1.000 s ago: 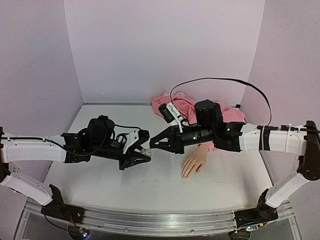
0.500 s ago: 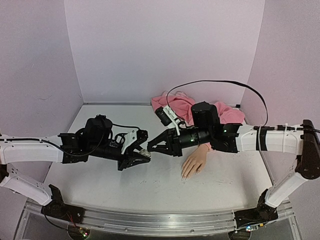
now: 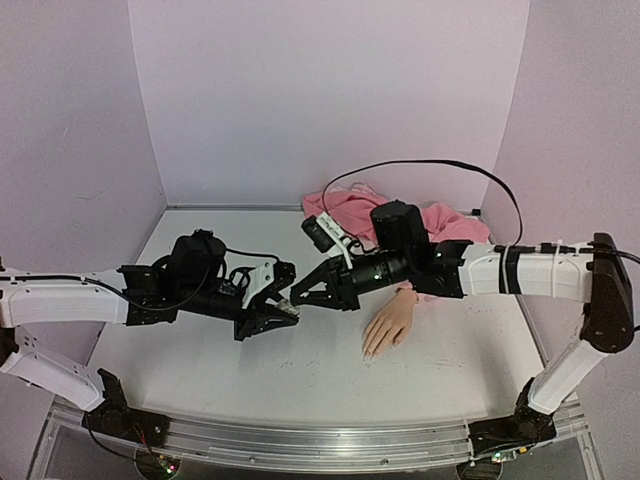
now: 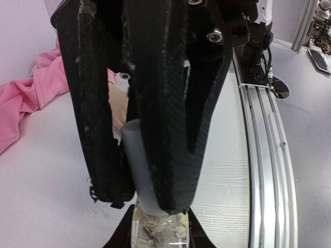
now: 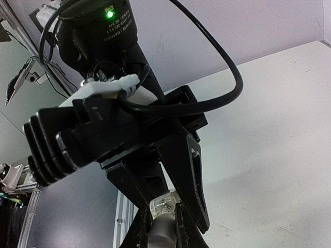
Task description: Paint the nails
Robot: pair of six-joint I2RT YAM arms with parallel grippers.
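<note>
1. Beige and life-size, a mannequin hand (image 3: 392,322) lies palm down on the white table top (image 3: 300,390), with its fingers pointing toward the near edge.
2. Its small pale nails (image 3: 369,351) sit at those fingertips. In the overhead view they are too small to show whether any colour is on them.
3. A crumpled pink hoodie sleeve (image 3: 345,208) lies bunched behind the mannequin hand's wrist, toward the back wall.
4. The two black two-finger grippers meet tip to tip to the left of the mannequin hand, apart from its fingers.
5. The left gripper (image 3: 283,308) is the one farther from the mannequin hand. Its fingers are closed tight on the body of a tiny clear glass bottle (image 4: 158,231).
6. The right gripper (image 3: 300,296) reaches in from the mannequin hand's side, and its arm crosses over the hand's wrist in the overhead view. Its fingers are clamped on a white cylindrical cap (image 4: 137,165).
7. The cap meets the bottle's neck at a tilt. Whether it is seated or loosened cannot be told.
8. A thin black cable (image 3: 430,163) arcs from the right arm above the sleeve, behind the mannequin hand.
</note>
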